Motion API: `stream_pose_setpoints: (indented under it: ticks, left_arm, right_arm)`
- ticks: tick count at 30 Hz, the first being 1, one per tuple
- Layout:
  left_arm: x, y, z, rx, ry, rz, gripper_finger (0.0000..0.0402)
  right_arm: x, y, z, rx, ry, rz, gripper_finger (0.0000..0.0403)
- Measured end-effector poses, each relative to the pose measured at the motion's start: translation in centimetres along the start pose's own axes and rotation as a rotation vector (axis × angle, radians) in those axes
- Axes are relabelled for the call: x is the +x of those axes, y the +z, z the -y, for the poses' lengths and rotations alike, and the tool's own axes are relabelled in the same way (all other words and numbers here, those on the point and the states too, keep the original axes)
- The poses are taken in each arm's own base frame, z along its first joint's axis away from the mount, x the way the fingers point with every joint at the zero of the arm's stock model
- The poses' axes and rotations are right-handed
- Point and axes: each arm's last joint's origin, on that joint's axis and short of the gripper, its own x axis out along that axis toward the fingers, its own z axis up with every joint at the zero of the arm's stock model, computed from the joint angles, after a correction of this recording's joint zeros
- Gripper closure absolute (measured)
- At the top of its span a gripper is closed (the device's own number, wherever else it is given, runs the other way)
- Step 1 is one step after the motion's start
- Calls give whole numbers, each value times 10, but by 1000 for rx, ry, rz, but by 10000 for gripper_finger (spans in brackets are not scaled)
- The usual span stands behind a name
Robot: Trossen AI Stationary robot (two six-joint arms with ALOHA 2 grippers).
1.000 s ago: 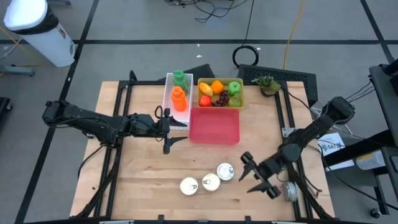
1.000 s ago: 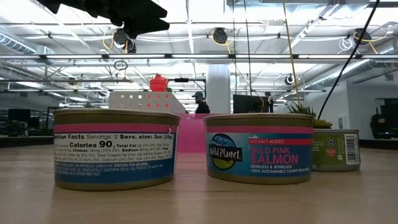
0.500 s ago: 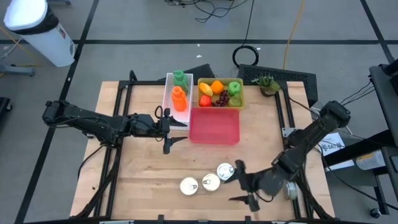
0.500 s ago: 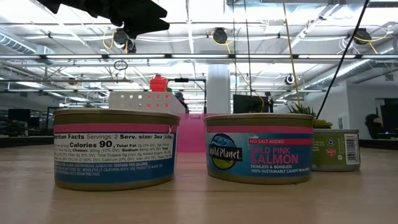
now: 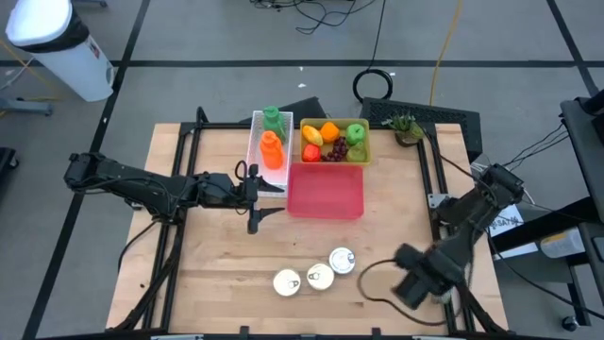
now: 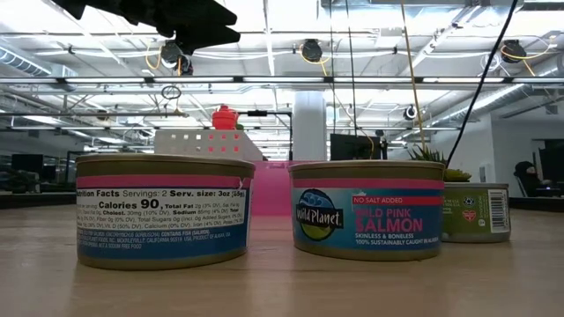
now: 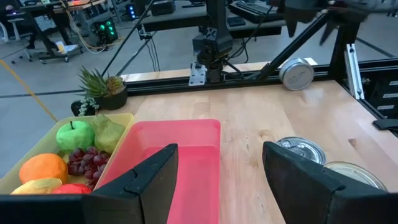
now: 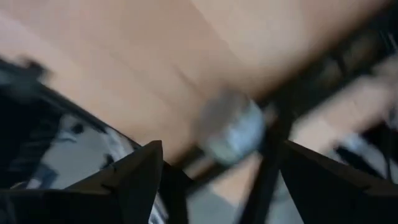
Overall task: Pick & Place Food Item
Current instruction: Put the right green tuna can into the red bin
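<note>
Left gripper [image 5: 257, 196] hangs with jaws spread and empty; ahead of them, per left wrist view, the pink bin [image 7: 180, 155], with two cans [image 7: 301, 151] off to one side. Low view alone reads a can's salmon label [image 6: 367, 209]. Right gripper [image 8: 211, 180]: jaws wide apart, nothing between; its wrist view shows a fourth can [image 8: 233, 132] beyond the fingers, by the table frame.
</note>
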Motion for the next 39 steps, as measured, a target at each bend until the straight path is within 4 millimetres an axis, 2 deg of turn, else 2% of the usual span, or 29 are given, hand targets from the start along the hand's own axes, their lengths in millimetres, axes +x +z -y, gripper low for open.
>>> stream_pose_setpoints:
  ticks: [3,7,11,17,25,30,36,39]
  left_arm:
    - [0,0,0,0,0,0,158]
    - [0,0,0,0,0,0,158]
    - [0,0,0,0,0,0,158]
    - [0,0,0,0,0,0,158]
    - [0,0,0,0,0,0,158]
    - [0,0,0,0,0,0,158]
    - [0,0,0,0,0,0,158]
    - [0,0,0,0,0,0,158]
  right_arm:
    - [10,-13,8,119,-67,-21,104]
    - [27,-23,11,243,-66,-29,105]
    - [47,-31,9,299,-32,-42,109]
    - [71,-33,12,360,-59,-27,110]
    - [106,-28,13,370,-47,-109,110]
    - [120,-24,10,357,8,-128,110]
    - [127,-21,11,329,28,-92,116]
    - [126,-19,9,297,56,-65,142]
